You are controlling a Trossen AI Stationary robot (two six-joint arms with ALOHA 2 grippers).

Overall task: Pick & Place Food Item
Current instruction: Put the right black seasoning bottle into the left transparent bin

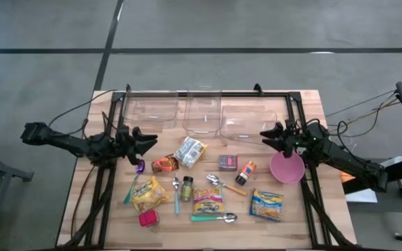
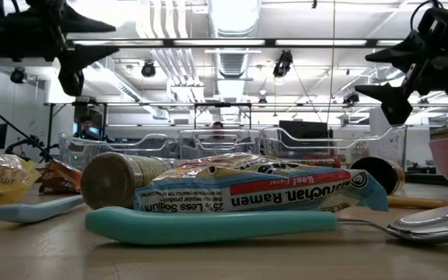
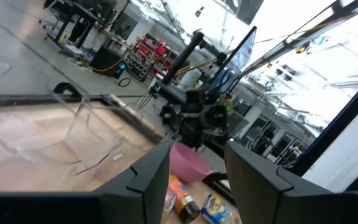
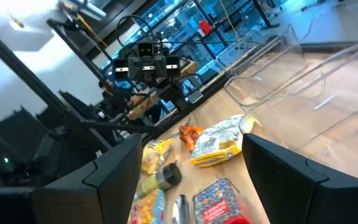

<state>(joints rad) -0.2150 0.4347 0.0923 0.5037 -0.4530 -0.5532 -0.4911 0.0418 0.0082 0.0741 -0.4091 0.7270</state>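
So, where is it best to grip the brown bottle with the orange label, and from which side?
Grip the bottle across its middle, coming from straight above. It lies flat on the table, so its round sides are free; set the fingers across its long axis. The right gripper is nearer, open and empty.

On the desk (image 1: 82, 202), three clear bins (image 1: 202, 115) stand in a row along the far edge, and in front of them lie three yellow ramen packets (image 1: 208, 200), one silvery snack bag (image 1: 190, 150), one orange candy wrapper (image 1: 165, 164) and one small dark red box (image 1: 228, 162). Nearer than the bins there are also two spice jars (image 1: 246, 172), four spoons (image 1: 212, 217), one pink bowl (image 1: 287, 167) and one small red cup (image 1: 148, 219). Two grippers, the left gripper (image 1: 147, 140) and the right gripper (image 1: 269, 135), hang near the ends of the bin row.
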